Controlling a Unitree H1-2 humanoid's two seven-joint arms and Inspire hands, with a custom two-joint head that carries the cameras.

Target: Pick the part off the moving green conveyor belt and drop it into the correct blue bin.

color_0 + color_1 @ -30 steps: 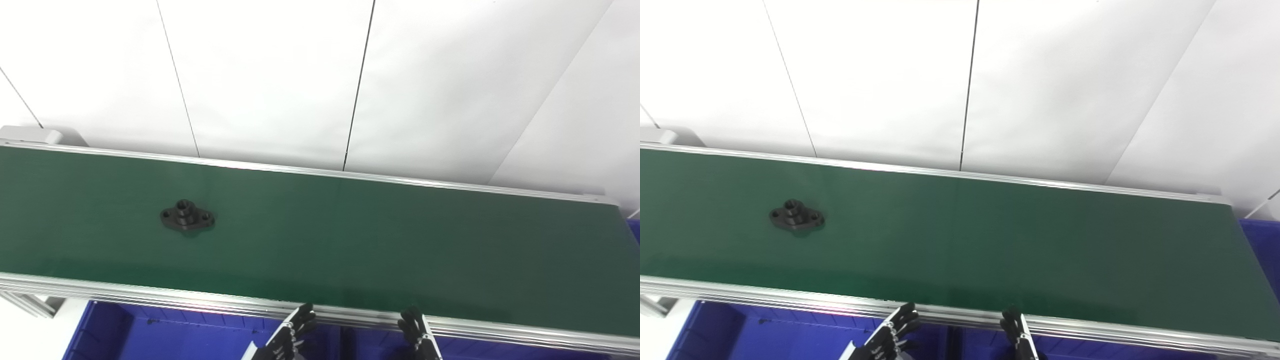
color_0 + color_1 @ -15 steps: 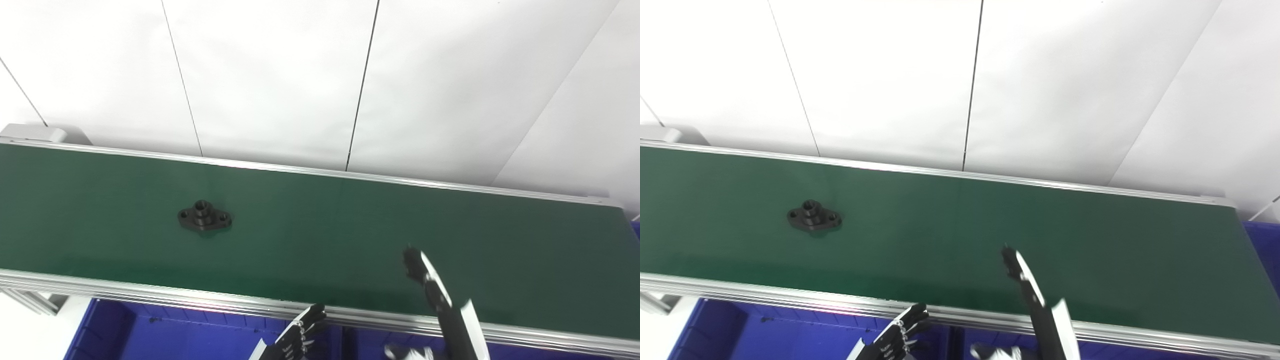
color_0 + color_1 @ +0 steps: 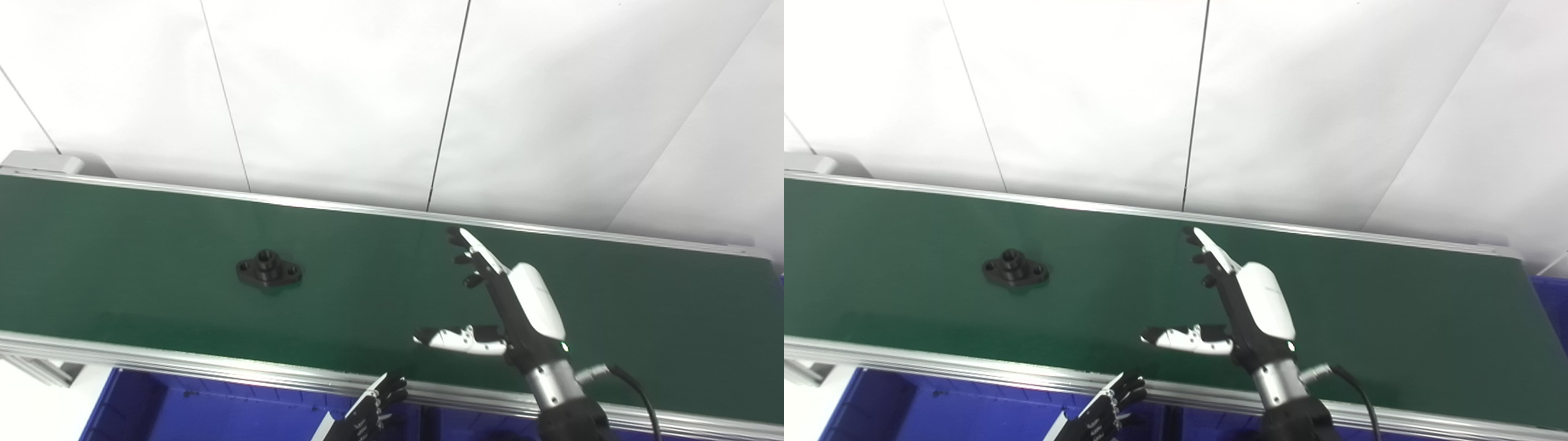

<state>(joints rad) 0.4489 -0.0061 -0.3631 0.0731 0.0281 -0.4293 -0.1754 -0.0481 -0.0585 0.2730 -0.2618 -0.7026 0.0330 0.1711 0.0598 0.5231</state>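
Black metal, the part lies on the green conveyor belt, well left of my right hand. My hand is spread wide and empty; I should wait low and close around the raised hub.

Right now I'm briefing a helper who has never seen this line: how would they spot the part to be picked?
Find the long green belt in front of the white wall. On its left half lies a small black metal part, apart from the open right hand raised over the middle. It is the only loose thing there: a flat plate with a hole at each end and a raised round collar between.
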